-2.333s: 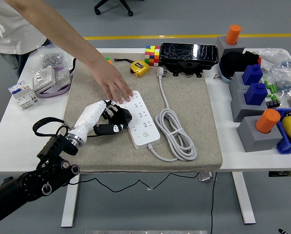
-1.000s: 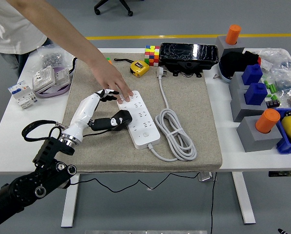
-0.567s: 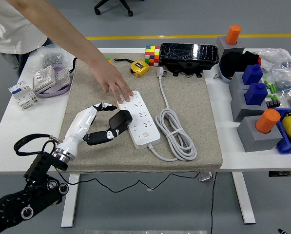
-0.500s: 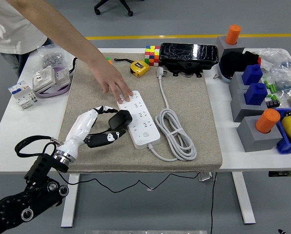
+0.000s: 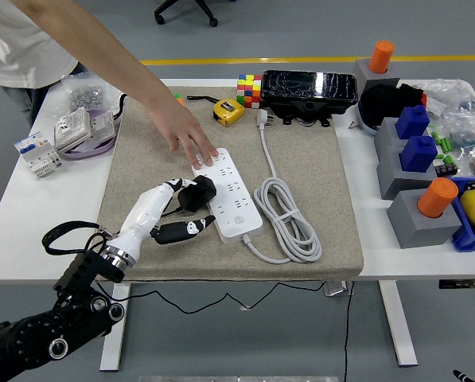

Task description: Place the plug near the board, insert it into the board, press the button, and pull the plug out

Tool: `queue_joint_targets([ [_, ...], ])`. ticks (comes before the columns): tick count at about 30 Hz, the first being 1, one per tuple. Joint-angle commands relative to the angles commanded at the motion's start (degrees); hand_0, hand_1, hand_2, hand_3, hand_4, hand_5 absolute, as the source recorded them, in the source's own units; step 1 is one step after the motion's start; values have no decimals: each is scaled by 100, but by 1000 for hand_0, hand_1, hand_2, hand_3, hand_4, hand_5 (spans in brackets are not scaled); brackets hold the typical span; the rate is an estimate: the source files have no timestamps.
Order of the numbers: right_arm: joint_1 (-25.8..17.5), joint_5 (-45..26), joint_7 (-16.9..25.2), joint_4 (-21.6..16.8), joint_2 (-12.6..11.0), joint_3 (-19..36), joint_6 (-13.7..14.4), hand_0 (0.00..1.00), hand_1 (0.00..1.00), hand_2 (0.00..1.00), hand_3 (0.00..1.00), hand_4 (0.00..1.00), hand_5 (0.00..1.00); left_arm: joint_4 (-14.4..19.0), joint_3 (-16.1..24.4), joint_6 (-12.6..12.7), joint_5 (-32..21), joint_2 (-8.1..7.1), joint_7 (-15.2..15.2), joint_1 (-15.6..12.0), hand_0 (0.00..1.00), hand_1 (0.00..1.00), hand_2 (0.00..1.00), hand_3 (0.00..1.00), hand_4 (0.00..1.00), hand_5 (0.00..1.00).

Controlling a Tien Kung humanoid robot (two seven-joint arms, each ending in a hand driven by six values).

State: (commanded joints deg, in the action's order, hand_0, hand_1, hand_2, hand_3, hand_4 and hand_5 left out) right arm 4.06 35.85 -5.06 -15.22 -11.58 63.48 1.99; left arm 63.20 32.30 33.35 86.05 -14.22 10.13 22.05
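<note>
A white power strip (image 5: pixel 231 193) lies on the tan mat (image 5: pixel 321 167). A black plug (image 5: pixel 198 192) lies on the mat against the strip's left edge. My left hand (image 5: pixel 192 207) is white with black fingers and reaches in from the lower left. It is open around the plug, with the fingers (image 5: pixel 173 186) at the plug's left side and the thumb (image 5: pixel 183 230) spread out below it, apart from it. A person's hand (image 5: pixel 188 140) presses down on the strip's far end. My right hand is out of view.
The strip's coiled white cable (image 5: pixel 290 220) lies to its right. A yellow tape measure (image 5: pixel 228 111), a colour cube (image 5: pixel 249 90) and a black device (image 5: pixel 309 87) sit at the mat's far edge. Grey blocks with blue and orange pieces (image 5: pixel 418 183) stand right; breakers (image 5: pixel 38 154) left.
My left hand let go of the plug at the strip, drew back toward me with fingers spread, then came forward again around the plug. The plug stays beside the strip. The person's hand stays put.
</note>
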Motion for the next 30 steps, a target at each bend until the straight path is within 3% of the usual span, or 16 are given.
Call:
queue_joint_targets([
  [30, 10, -24, 4, -13, -5, -6, -4, 524, 634, 643, 551, 892, 410, -235, -242, -102, 85, 426, -259, 574, 737, 759, 738, 659, 836, 466],
])
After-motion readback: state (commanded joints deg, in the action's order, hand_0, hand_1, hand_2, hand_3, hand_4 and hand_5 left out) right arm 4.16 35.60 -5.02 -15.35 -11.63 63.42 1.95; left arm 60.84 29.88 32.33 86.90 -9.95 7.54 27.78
